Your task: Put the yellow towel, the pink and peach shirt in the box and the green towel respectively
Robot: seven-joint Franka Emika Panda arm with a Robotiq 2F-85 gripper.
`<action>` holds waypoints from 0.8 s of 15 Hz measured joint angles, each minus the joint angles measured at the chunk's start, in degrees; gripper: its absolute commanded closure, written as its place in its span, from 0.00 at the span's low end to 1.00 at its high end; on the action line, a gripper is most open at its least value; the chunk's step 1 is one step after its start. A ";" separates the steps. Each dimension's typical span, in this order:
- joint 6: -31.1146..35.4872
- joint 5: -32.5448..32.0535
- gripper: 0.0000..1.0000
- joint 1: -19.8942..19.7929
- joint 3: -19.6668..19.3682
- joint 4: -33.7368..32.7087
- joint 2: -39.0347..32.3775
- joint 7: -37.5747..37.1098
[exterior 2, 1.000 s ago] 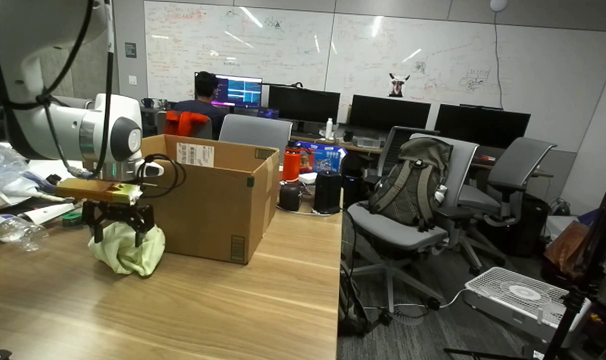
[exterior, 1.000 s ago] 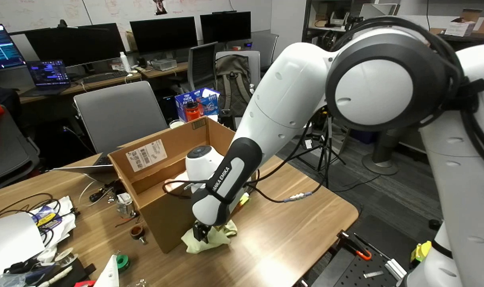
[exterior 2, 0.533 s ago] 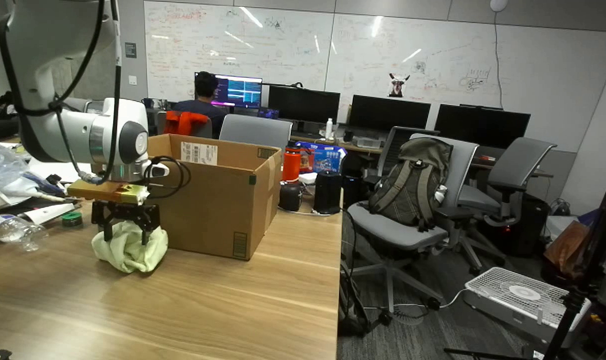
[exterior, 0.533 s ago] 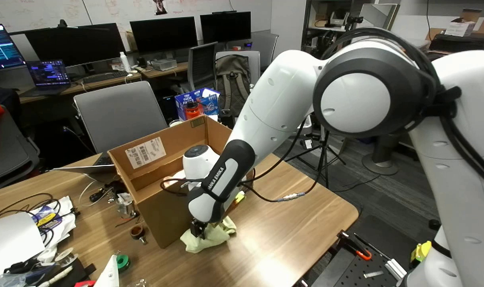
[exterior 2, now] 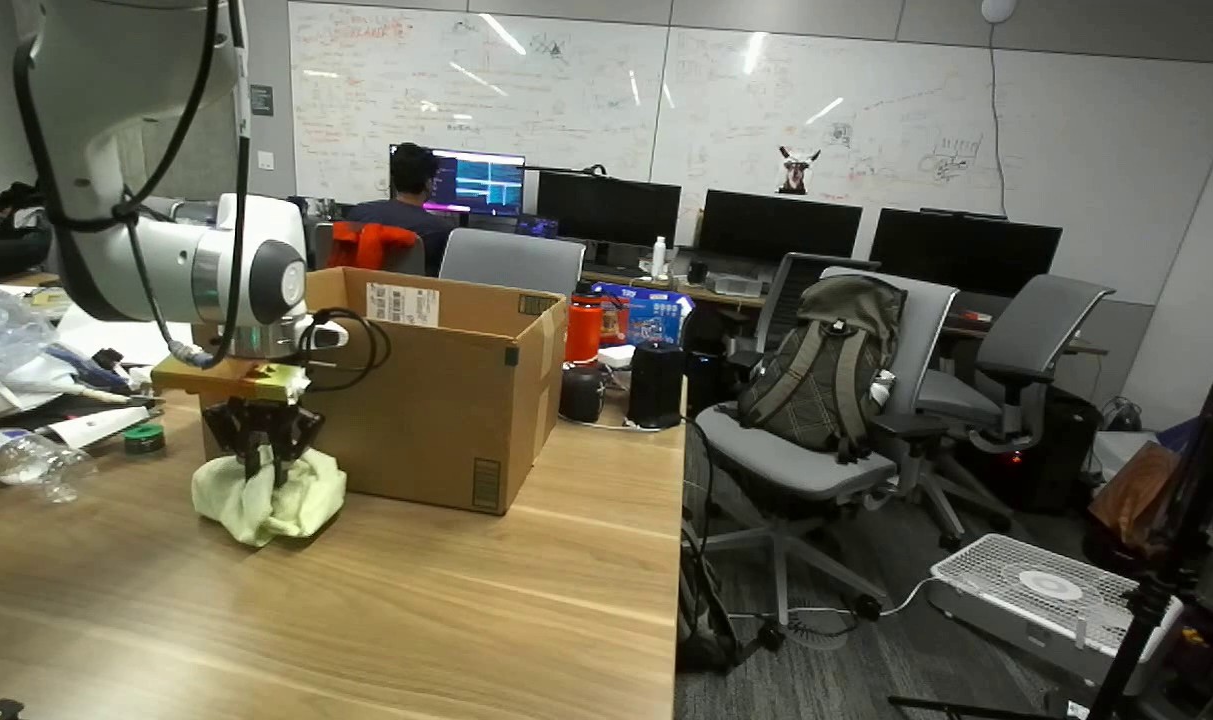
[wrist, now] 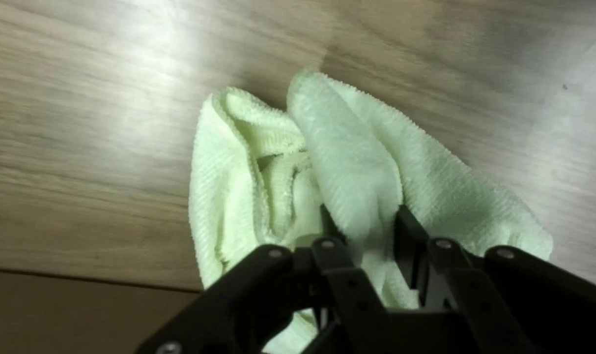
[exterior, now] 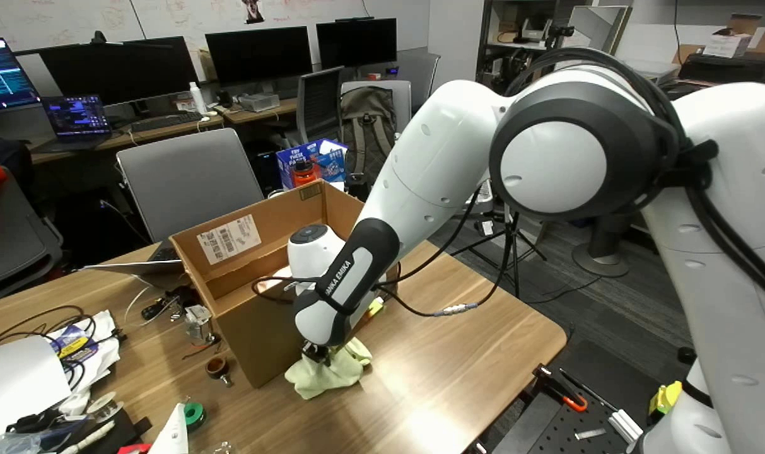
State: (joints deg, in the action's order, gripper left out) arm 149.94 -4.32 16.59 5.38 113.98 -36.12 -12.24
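The pale green towel (exterior 2: 266, 512) lies crumpled on the table, against the foot of the large cardboard box (exterior 2: 426, 430). From above, my gripper (wrist: 363, 211) straddles a raised fold of the green towel (wrist: 440, 187); the fold fills the gap and touches both fingers, slightly blurred. In an exterior view my gripper (exterior 2: 266, 474) points straight down with its fingertips in the cloth. The arm partly covers the box (exterior: 256, 340) in an exterior view. Inside it shows a pinkish patch (exterior: 270, 285), perhaps the pink and peach shirt. The yellow towel is hidden or out of view.
A green tape roll (exterior: 194, 415), a small metal part (exterior: 217, 367) and papers with cables (exterior: 98, 340) lie on the table beside the box. A clear plastic bottle (exterior 2: 41, 465) lies there too. An orange bottle (exterior 2: 584, 330) stands behind the box.
My fingers have come together on the towel's fold from a wide spread. The gripper has shifted slightly toward the box, and the box has slid a little the same way.
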 measured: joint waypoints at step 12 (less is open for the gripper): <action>-0.27 -1.42 0.99 1.86 -0.46 0.24 3.69 -0.09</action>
State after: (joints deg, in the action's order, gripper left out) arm 149.67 -5.74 18.45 4.92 114.22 -32.42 -12.34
